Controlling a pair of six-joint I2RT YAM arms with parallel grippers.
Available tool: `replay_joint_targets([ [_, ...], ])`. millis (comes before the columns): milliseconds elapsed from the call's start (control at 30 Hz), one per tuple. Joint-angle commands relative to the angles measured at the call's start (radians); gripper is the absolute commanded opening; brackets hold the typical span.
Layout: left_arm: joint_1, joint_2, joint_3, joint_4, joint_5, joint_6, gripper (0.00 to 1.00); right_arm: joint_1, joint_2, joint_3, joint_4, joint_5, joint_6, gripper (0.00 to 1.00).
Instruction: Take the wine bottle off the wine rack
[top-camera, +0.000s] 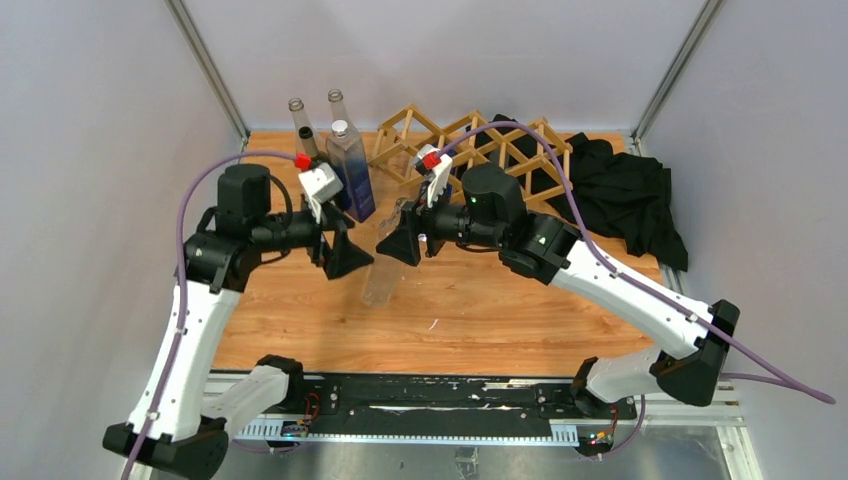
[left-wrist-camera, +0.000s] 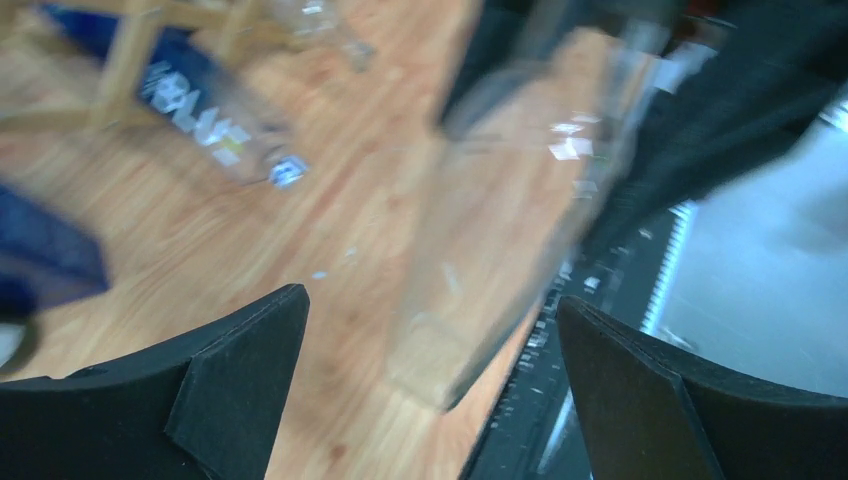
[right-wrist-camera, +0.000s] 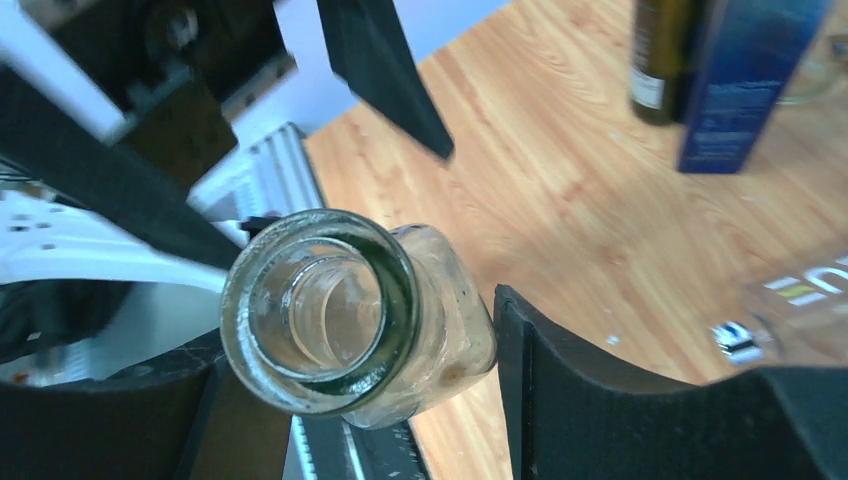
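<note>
At the left we are seeing the left gripper (top-camera: 345, 255), its matt black, wedge-shaped fingers (left-wrist-camera: 240, 380) standing wide apart and touching nothing. Just behind it, toward the far-left corner of the table (top-camera: 300, 330), a square-sided blue bottle (top-camera: 351, 172) with a silver cap is standing upright, with a dark bottle (top-camera: 307, 140) beside it.

Between the two grippers, around the middle of the orange-brown wood-grain table, we are finding the wine bottle (top-camera: 383, 268). It is clear, smooth glass, uncapped, with a thick round lip. It is sitting off the rack, in front of it and apart from it. Its long axis is running from far to near, tilted rather than flat. The open mouth is pointing toward the far edge and the base toward the near edge. We cannot tell whether the base is touching the wood.

The right gripper (top-camera: 405, 240) is clasping the wine bottle just under the lip, with a black finger (right-wrist-camera: 600, 400) pressing on each side of the glass.

Along the far edge, from the middle rightward, the rack (top-camera: 500, 150) is showing thin, pale wooden slats crossing into diamond openings. At the far-right corner a crumpled black cloth (top-camera: 625, 190) is lying just beside it.
</note>
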Motion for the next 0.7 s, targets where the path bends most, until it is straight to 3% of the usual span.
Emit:
replay_joint_targets([
  [0,0.175,0.091,0.066,-0.098,-0.081,0.053,1.00,0.006,0.010,0.084,-0.066,0.159,-0.120,0.00],
  [267,0.521,0.224,0.124,-0.105,-0.238,0.094,1.00,0.007,0.176,0.205,-0.100,0.246,-0.210,0.00],
  [433,0.653,0.308,0.120,-0.085,-0.409,0.036,1.00,0.007,0.366,0.366,-0.126,0.239,-0.221,0.00],
  [667,0.731,0.283,0.065,-0.041,-0.431,0.007,1.00,0.009,0.640,0.640,-0.156,0.234,-0.221,0.00],
])
